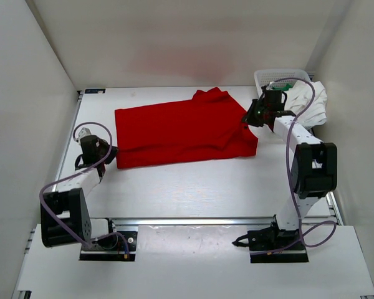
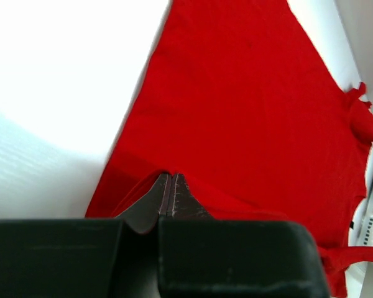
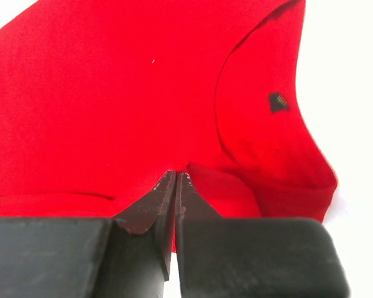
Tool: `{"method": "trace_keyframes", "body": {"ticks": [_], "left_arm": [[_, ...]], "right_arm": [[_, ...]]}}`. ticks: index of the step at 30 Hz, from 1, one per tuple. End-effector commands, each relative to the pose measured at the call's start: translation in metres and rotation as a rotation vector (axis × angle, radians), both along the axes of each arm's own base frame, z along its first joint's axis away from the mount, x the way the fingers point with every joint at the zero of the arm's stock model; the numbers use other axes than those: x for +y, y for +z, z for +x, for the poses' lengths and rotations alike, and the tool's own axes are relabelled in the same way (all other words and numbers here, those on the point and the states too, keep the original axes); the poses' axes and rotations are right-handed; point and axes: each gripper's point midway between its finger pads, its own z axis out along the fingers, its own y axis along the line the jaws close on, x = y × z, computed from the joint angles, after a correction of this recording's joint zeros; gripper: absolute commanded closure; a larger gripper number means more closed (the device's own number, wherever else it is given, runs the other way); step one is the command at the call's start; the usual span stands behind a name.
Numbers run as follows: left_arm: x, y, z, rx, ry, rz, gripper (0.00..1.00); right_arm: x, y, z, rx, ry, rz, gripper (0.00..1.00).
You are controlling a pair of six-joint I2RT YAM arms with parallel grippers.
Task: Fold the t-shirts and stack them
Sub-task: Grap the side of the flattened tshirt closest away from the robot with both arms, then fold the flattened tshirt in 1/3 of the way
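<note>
Red t-shirt (image 1: 181, 131) lies spread across the middle of the table (image 1: 193, 187), body mostly flat, collar end toward the basket (image 1: 280, 73) at the far right corner. White t-shirt (image 1: 311, 99) is heaped in and over that basket, and a scrap of the green t-shirt (image 1: 279, 87) shows beside it. Left gripper (image 1: 111, 154) sits at the near-left corner of the red cloth, jaws pressed fully together. In the wrist view the fabric tents up to the tips, so I read it as a thin pinch on the hem. Right gripper (image 1: 246, 119) is at the collar-side edge, jaws likewise closed tight, with a fold bunched against the tips near the neck label (image 3: 278, 101). How many layers either one holds, I cannot tell. Risks as I judge them: a pinch this shallow could slip on lifting, and one corner would drop while the other carries, skewing the fold. If only the top layer is caught, the shirt may peel open rather than fold over. Uneven lift between the arms would drag the cloth sideways and wrinkle it. The right arm works close to the basket, so a wide swing could snag the white shirt.
</note>
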Motion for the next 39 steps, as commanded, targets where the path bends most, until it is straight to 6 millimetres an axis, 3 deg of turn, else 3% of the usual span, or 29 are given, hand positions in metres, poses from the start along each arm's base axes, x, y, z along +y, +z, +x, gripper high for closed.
{"method": "trace_keyframes", "body": {"ticks": [1,8,12,15,18,21,22,25,26,28,29,30,32,33,34,36,39], "left_arm": [[0.009,0.003,0.019,-0.015,0.014,0.006,1.00],[0.011,-0.029,0.019,0.081,0.021,-0.027,1.00],[0.023,-0.020,0.020,0.046,0.073,-0.045,0.90],[0.029,-0.008,0.021,0.019,0.080,-0.066,0.77],[0.034,0.000,0.013,0.006,0.091,-0.054,0.72],[0.029,0.003,-0.006,-0.008,0.089,-0.019,0.66],[0.029,0.003,-0.014,-0.018,0.101,-0.019,0.62],[0.012,-0.014,-0.038,-0.002,0.064,-0.046,0.61],[0.008,-0.022,-0.045,0.015,0.063,-0.050,0.61],[-0.002,-0.030,-0.053,0.018,0.036,-0.060,0.62],[-0.007,-0.036,-0.057,0.027,0.023,-0.066,0.62],[-0.009,-0.039,-0.059,0.033,0.017,-0.072,0.62],[-0.015,-0.047,-0.061,0.046,0.000,-0.097,0.62],[-0.015,-0.046,-0.060,0.042,-0.002,-0.104,0.61],[-0.019,-0.053,-0.062,0.062,-0.016,-0.105,0.62],[-0.022,-0.051,-0.057,0.058,-0.024,-0.117,0.60],[-0.019,-0.050,-0.053,0.049,0.004,-0.123,0.59]], "right_arm": [[0.002,0.012,0.025,-0.063,0.023,-0.007,0.99],[0.003,-0.015,0.042,-0.025,0.033,0.000,1.00],[0.008,-0.003,0.061,-0.049,0.035,0.009,1.00],[0.014,-0.004,0.071,-0.043,0.039,0.004,1.00],[0.014,-0.003,0.074,-0.041,0.025,0.012,0.98],[0.009,0.001,0.075,-0.050,0.001,0.037,0.89],[0.009,0.006,0.075,-0.064,0.001,0.040,0.75],[0.008,0.008,0.062,-0.052,-0.002,0.014,0.68],[0.005,0.022,0.058,-0.085,-0.009,0.010,0.67],[-0.002,0.009,0.031,-0.061,-0.048,0.012,0.67],[-0.007,0.028,0.026,-0.123,-0.063,0.023,0.67],[-0.009,0.005,0.006,-0.078,-0.071,0.022,0.69],[-0.017,-0.004,-0.024,-0.086,-0.101,0.036,0.79],[-0.020,0.002,-0.033,-0.105,-0.110,0.036,0.84],[-0.027,-0.011,-0.043,-0.079,-0.130,0.023,0.85],[-0.037,-0.029,-0.065,-0.040,-0.174,0.016,0.82],[-0.055,-0.046,-0.081,0.002,-0.231,0.003,0.72]]}}
